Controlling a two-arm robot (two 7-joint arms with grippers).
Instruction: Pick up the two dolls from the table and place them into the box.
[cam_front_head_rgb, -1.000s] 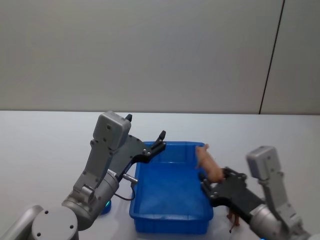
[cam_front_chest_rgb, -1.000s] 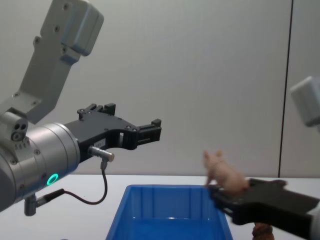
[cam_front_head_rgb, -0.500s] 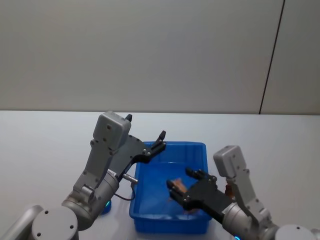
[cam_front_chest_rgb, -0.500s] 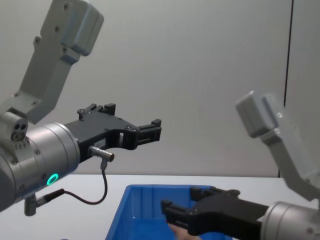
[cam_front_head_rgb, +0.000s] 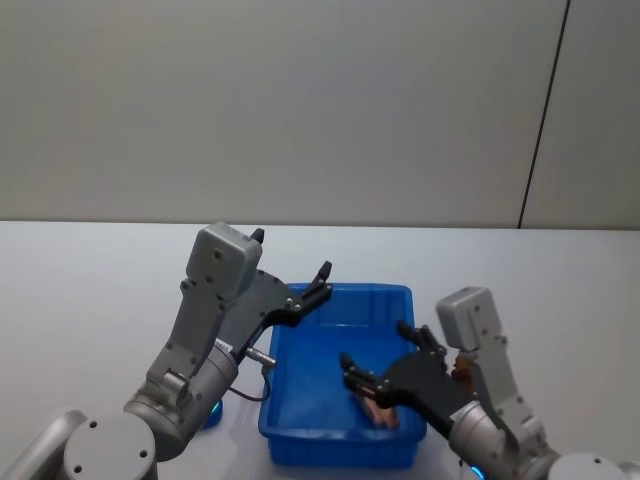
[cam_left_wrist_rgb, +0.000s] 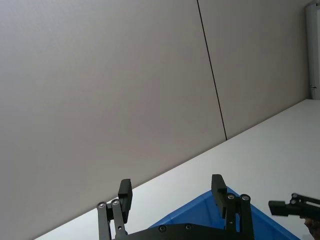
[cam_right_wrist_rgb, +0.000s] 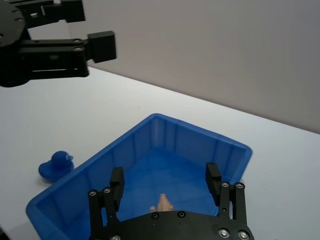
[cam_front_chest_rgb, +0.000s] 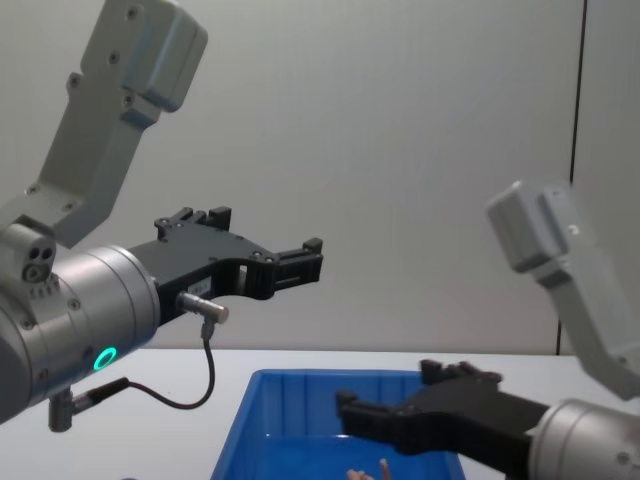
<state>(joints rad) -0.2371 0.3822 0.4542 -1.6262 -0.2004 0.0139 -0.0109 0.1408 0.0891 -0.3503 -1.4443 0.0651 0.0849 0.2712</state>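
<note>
The blue box stands on the white table in front of me. The pink doll lies on the box floor near its front right corner, and its tip shows in the right wrist view as well. My right gripper hovers open just above it, holding nothing. A dark brown bit, apparently the other doll, peeks out beside the box's right rim, mostly hidden by my right arm. My left gripper hangs open and still over the box's far left corner.
A small blue toy duck sits on the table just outside the box's left wall, under my left arm. A grey wall stands behind the table. Bare tabletop stretches to the far left and far right.
My right gripper carried the pink doll from the box's right rim to over the box and opened. The doll now lies inside. The left arm has not moved.
</note>
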